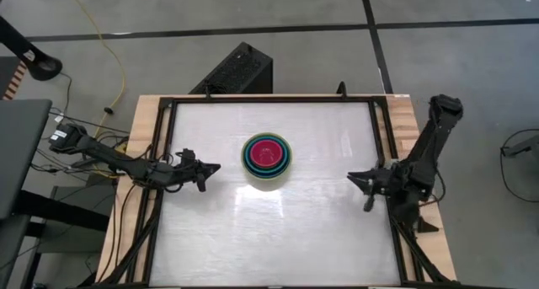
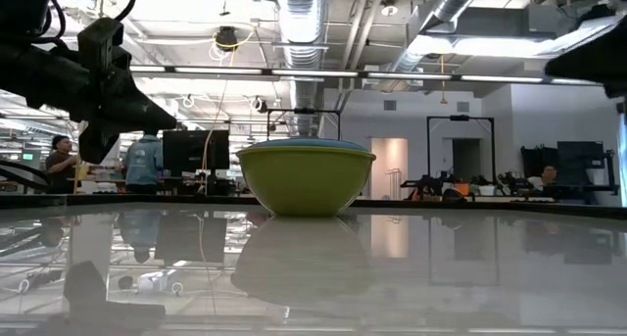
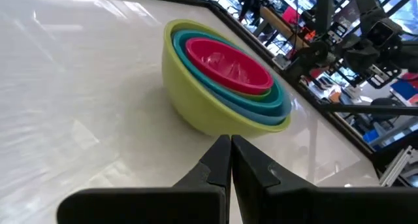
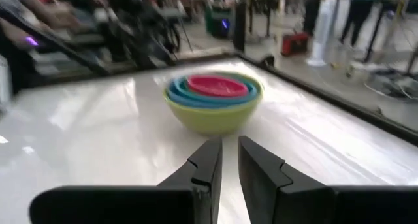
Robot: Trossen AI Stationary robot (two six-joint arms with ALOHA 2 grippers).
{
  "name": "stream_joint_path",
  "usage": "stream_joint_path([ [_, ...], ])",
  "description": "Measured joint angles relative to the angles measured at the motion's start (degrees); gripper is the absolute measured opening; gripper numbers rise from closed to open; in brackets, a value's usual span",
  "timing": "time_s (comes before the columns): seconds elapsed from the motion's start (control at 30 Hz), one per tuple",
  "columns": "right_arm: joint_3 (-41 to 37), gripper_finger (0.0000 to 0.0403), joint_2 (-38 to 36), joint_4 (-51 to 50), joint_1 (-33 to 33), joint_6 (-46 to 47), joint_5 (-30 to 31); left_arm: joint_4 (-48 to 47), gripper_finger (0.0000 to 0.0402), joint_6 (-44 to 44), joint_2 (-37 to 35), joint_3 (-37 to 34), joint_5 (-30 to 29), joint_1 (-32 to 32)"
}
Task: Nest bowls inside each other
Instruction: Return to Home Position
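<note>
The bowls (image 1: 268, 161) stand nested in one stack at the middle of the table: an olive-green outer bowl (image 2: 306, 179) with its base on the tabletop, light blue and teal rims (image 3: 277, 106) inside it, and a magenta-pink bowl (image 3: 225, 62) innermost. My left gripper (image 1: 215, 167) hovers shut near the table's left edge and points at the stack, well short of it. My right gripper (image 1: 354, 178) hovers near the right edge with a narrow gap between its fingers (image 4: 230, 142) and nothing in it. It also points at the stack.
A black frame rail (image 1: 269, 99) runs around the white tabletop, with wooden strips (image 1: 143, 137) outside it. A black box (image 1: 236, 70) stands beyond the far edge. People (image 2: 59, 160) show in the room behind. Bare tabletop lies between each gripper and the stack.
</note>
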Motion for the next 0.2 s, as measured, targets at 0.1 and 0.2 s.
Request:
stream_joint_path([
  [0.1, 0.0, 0.0084, 1.4, 2.3, -6.3, -3.5, -4.5, -0.3, 0.0000, -0.2, 0.0, 0.0, -0.1, 0.0],
  [0.2, 0.0, 0.0084, 2.5, 3.1, -12.2, -5.7, -6.2, -0.3, 0.0000, 0.1, 0.0, 0.1, -0.9, 0.0],
])
